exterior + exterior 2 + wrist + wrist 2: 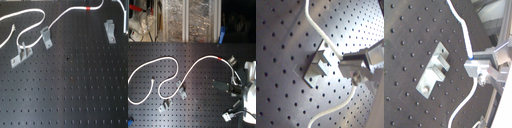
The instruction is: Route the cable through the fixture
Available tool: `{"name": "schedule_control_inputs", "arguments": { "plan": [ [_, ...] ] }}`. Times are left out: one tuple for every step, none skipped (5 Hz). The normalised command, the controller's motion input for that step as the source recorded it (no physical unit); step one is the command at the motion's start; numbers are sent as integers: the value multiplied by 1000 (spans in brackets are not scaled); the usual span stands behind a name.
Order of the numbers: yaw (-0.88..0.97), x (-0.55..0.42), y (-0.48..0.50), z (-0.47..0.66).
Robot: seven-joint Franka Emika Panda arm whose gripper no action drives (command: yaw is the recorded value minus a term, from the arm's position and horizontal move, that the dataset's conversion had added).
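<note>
White cable [65,16] with red band [89,8] snakes across the black perforated tabletop [70,85] in both exterior views; gripper [473,64] clenched on the cable beside a metal bracket [434,70]; two further brackets [46,36] stand well apart.

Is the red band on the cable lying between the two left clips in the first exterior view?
No, the red band sits far along the cable, near the top, past both.

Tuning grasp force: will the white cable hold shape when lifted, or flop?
Probably flops: the cable lies in loose S-curves across the pegboard. Likely light, being thin. In the first wrist view it bends beside the fixture, so expect sag behind the gripper.
</note>
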Motion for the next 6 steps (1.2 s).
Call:
{"name": "schedule_control_inputs", "arguments": {
  "plan": [
    [-106,-103,152,373],
    [-449,-168,213,398],
    [-520,-141,167,349],
    [-368,-209,194,261],
    [-297,-246,173,235],
    [0,-287,221,187]
  ]
}}
